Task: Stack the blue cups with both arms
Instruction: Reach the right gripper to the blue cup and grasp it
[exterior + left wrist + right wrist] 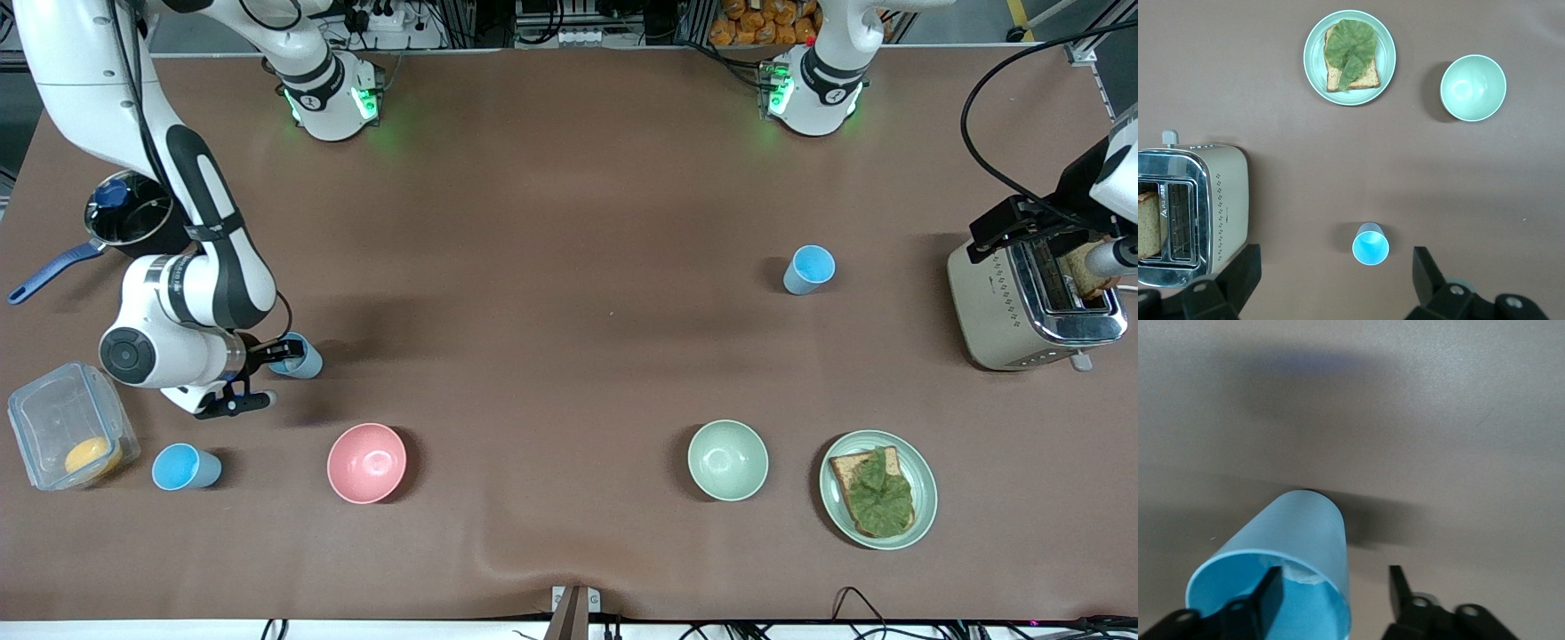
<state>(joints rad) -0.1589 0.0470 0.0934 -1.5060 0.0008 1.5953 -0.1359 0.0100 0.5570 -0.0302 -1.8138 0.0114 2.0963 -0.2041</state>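
Straddling the rim of a blue cup [1281, 560] with my right gripper [1331, 593], I have one finger [1268, 597] down inside the cup and the other outside its wall, still apart from it. So the fingers stand partly open around the wall and do not yet pinch it. This cup stands upright at the right arm's end of the table, farther from the front camera than the pink bowl [366, 462] and the second blue cup [185, 468], which sits just beside a clear food box [62, 427]. A third blue cup [809, 269] stands toward the left arm's end, between the toaster [1031, 307] and the table's middle.

My left gripper [1331, 287] hangs over the stretch between that third cup and the toaster, fingers spread wide, holding nothing; that arm waits.

I judge the step in hand to be the first pick. Next I need to close on the wall until it is firmly pinched, without tipping the light cup, then lift straight up and carry it over one of the other cups.
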